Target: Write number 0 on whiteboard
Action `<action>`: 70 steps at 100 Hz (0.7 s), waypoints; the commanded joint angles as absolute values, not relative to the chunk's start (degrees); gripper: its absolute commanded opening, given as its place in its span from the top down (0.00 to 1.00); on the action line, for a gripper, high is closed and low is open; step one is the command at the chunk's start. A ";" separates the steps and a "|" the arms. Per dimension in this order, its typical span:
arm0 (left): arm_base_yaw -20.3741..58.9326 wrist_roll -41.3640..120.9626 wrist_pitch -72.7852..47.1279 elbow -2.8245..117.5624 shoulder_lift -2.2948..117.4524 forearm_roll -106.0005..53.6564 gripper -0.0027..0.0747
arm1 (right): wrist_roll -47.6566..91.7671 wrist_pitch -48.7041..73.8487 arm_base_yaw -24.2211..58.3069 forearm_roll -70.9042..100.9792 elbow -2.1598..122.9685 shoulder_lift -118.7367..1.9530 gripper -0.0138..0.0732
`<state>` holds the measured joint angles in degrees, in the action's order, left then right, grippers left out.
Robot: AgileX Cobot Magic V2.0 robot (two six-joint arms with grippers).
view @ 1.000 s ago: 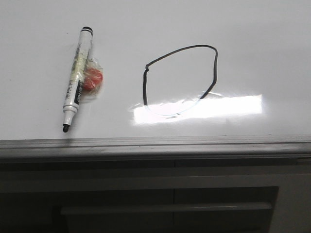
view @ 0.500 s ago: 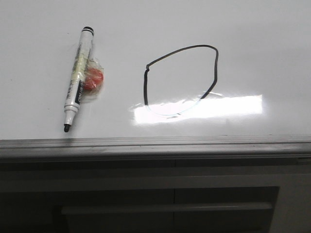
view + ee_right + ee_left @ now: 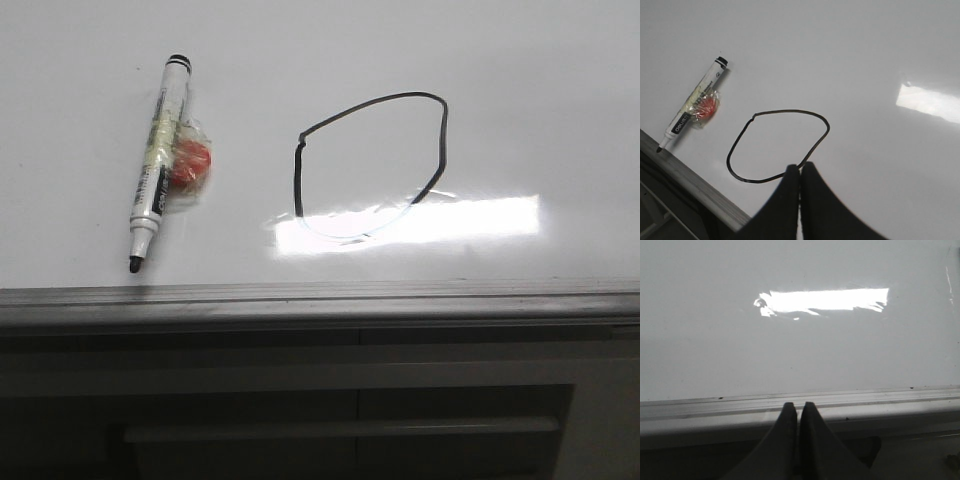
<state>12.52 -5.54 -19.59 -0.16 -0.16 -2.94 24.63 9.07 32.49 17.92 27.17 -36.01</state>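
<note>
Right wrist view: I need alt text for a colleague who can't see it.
A thin black hand-drawn closed loop, the number 0, sits on the glossy white whiteboard. Beside it lies an uncapped white marker with black ends, a red lump taped to it. The shut right gripper hangs above the loop's edge.

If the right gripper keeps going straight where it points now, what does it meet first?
Probably the whiteboard itself, about at the near stroke of the drawn 0, just ahead of the shut right gripper. Height above the board is unclear.
</note>
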 commanded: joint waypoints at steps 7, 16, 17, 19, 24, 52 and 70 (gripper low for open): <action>12.37 -5.55 -17.78 -2.08 -1.83 -4.04 0.99 | 25.02 4.76 32.11 17.60 28.66 -36.08 0.91; 12.37 -5.55 -17.78 -2.08 -1.83 -4.04 0.99 | 25.02 4.20 32.11 17.60 27.90 -35.81 0.91; 12.37 -5.55 -17.78 -2.08 -1.83 -4.04 0.99 | 25.02 4.20 32.11 17.60 27.88 -35.82 0.91; 12.37 -5.55 -17.78 -2.08 -1.83 -4.04 0.99 | 25.02 4.32 32.11 17.60 27.50 -35.54 0.91; 12.37 -5.55 -17.78 -2.08 -1.83 -4.04 0.99 | 25.02 4.74 31.90 17.60 26.24 -34.53 0.91; 12.37 -5.55 -17.78 -2.08 -1.83 -4.04 0.99 | 9.19 -2.67 26.40 3.15 4.80 -16.66 0.91; 12.37 -5.55 -17.78 -2.08 -1.83 -4.04 0.99 | -1.49 12.23 19.47 -4.60 -1.01 -2.04 0.91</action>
<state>12.52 -5.41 -19.59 -0.16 -0.16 -2.98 1.73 9.23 22.02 -1.70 -0.67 -6.62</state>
